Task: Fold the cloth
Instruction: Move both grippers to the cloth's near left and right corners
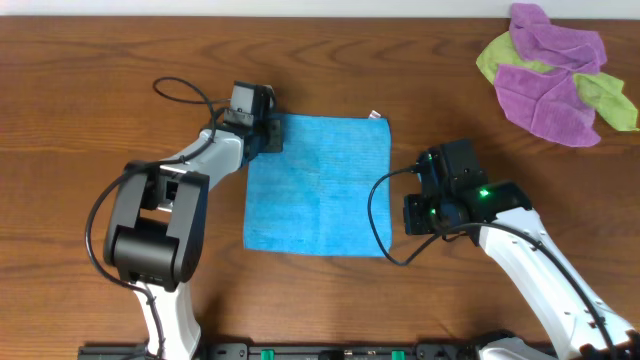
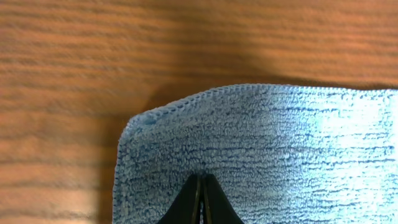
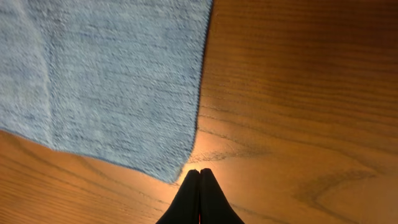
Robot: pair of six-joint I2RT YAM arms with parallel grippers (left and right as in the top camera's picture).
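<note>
The sky-blue cloth (image 1: pixel 318 185) lies flat and spread out on the wooden table, with its small white tag (image 1: pixel 376 115) at the far right corner. My left gripper (image 1: pixel 270 135) is at the cloth's far left corner. In the left wrist view its fingers (image 2: pixel 203 177) are shut, tips resting over the cloth (image 2: pixel 280 143) just inside that corner. My right gripper (image 1: pixel 412 218) is beside the cloth's right edge. In the right wrist view its fingers (image 3: pixel 200 171) are shut and empty over bare wood, right next to a corner of the cloth (image 3: pixel 112 81).
A pile of purple and lime-green cloths (image 1: pixel 555 75) lies at the far right corner of the table. Black cables loop beside both arms. Bare wood surrounds the blue cloth on every side.
</note>
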